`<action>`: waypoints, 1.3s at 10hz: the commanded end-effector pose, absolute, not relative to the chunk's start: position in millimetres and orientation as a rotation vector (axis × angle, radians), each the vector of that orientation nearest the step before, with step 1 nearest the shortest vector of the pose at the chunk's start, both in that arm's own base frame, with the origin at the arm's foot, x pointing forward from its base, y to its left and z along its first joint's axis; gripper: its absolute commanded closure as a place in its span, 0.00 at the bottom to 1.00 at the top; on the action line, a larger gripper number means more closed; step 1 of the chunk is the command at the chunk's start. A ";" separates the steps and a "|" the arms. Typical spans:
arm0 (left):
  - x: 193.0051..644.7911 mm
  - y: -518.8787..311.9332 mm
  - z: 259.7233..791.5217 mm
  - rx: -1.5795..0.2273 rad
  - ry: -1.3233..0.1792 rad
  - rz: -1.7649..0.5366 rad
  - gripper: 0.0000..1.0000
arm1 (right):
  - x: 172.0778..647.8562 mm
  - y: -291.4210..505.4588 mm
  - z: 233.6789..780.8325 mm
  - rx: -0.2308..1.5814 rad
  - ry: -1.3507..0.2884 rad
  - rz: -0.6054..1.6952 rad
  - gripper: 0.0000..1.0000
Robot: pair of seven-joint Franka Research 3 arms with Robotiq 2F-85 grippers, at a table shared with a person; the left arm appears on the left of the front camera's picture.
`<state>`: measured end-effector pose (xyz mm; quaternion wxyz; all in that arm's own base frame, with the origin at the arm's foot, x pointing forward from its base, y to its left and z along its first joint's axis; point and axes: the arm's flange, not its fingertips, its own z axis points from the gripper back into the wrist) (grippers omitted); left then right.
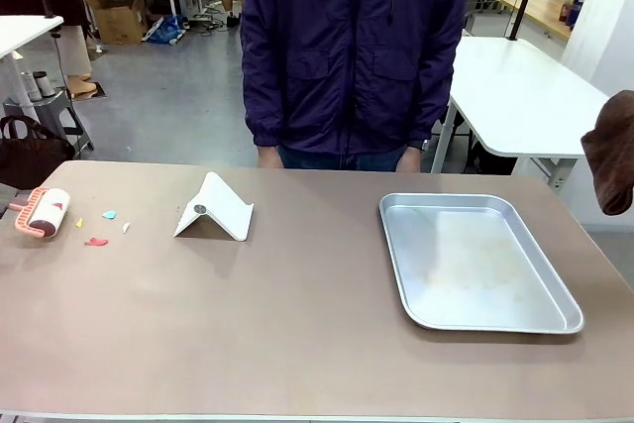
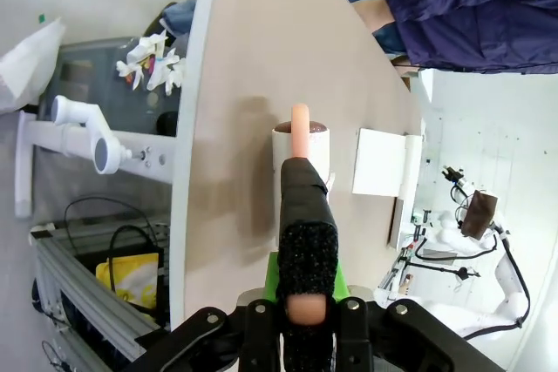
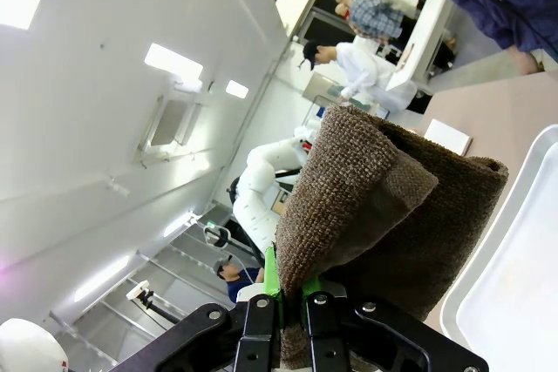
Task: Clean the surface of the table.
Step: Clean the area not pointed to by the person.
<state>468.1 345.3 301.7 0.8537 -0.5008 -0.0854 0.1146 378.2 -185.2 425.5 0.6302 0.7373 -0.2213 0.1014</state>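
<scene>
Left gripper is clenched on the roller's pink handle. The table lies just ahead, under the roller. Right gripper grasps a brown cloth that buries most of its fingers. The tray beyond is cut off.

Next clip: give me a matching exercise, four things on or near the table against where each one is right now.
1 lint roller
2 brown cloth
3 metal tray
4 coloured scraps

A clamped in the right pincer, in the air
B empty, on the table, right half
C handle in the left pincer, table's left end
D loose between roller and white stand

Pairs: 1-C, 2-A, 3-B, 4-D
</scene>
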 end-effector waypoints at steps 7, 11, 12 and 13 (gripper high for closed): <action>475.8 298.5 286.1 -0.984 -0.078 0.152 0.78 | 376.1 -184.2 428.8 1.700 -0.511 0.246 0.90; 473.0 256.6 271.2 -0.958 -0.020 0.071 0.78 | 376.1 -184.2 428.8 1.700 -0.511 0.246 0.90; 469.8 246.1 270.1 -0.966 -0.004 0.040 0.78 | 376.1 -184.2 428.8 1.700 -0.511 0.246 0.90; 465.4 233.9 268.5 -0.959 0.009 0.004 0.78 | 376.1 -184.2 428.8 1.700 -0.511 0.246 0.90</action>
